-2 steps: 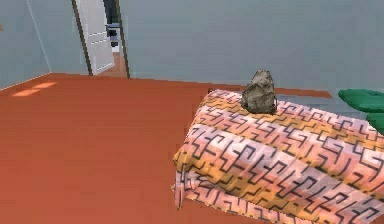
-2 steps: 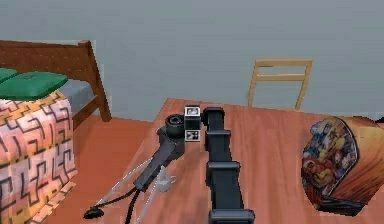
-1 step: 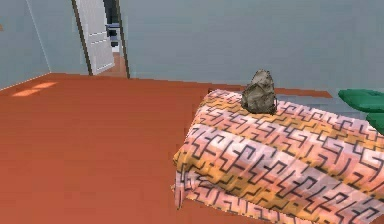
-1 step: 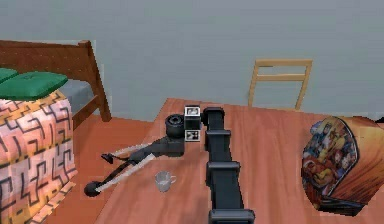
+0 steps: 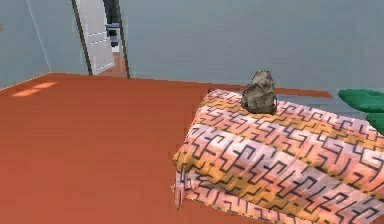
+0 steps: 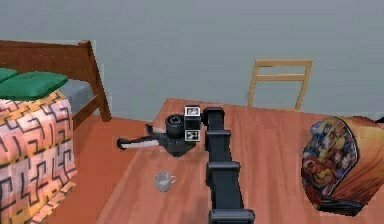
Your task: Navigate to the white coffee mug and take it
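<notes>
A small pale cup with a handle, mug-like in shape, stands on the brown wooden table near its left edge. My arm rises over the tabletop. At its end sit the two white marker squares, and the gripper points left past the table's edge. The cup lies below and a little right of the fingers in the picture, apart from them. Behind the gripper's far end is bare orange floor, and it holds nothing.
A colourful patterned bag lies on the table's right. A pale wooden chair stands behind it. A bed with a patterned blanket, green pillows and a grey rock-like object fills the forward view's right. Open floor leads to a door.
</notes>
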